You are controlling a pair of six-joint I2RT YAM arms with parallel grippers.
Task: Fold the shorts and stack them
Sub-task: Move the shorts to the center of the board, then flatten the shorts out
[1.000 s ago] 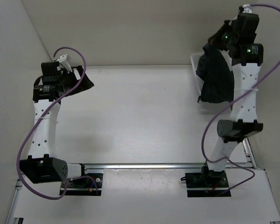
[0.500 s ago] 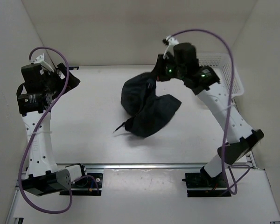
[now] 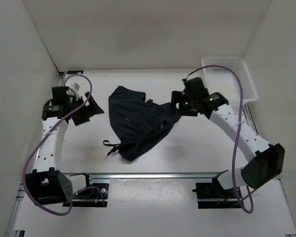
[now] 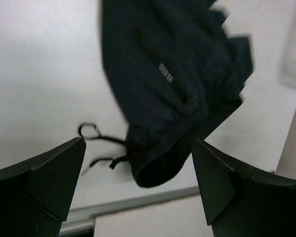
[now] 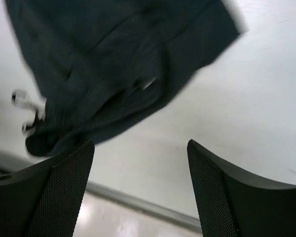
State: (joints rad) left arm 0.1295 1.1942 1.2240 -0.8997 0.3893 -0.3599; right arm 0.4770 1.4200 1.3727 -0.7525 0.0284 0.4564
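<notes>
**Shorts down mid-table, right pincer just let go**

Nearest us, the drawstring [image 3: 111,147] trails off the heap toward the rail [image 3: 153,175] at the table's near edge. Behind it the shorts [image 3: 138,123] lie in a crumpled mound in the middle of the table [image 3: 197,148], one flap running out to the right, nothing folded.

A second ago they hung from the right gripper [image 3: 177,104] over by the far right corner. It then swung them across, and now they are down. That gripper stands just beside their right edge, fingers spread and empty (its wrist view shows only cloth and bare table below).

The left gripper [image 3: 90,111] hovers left of the heap, apart from it, spread as wide as it goes and empty. It sits lower and closer in than before.

Farthest off, the white basket [image 3: 222,59] sits in the right corner.

Our reading is that the fetch is done and folding not begun. Both pincers are free to spread the cloth flat first
</notes>
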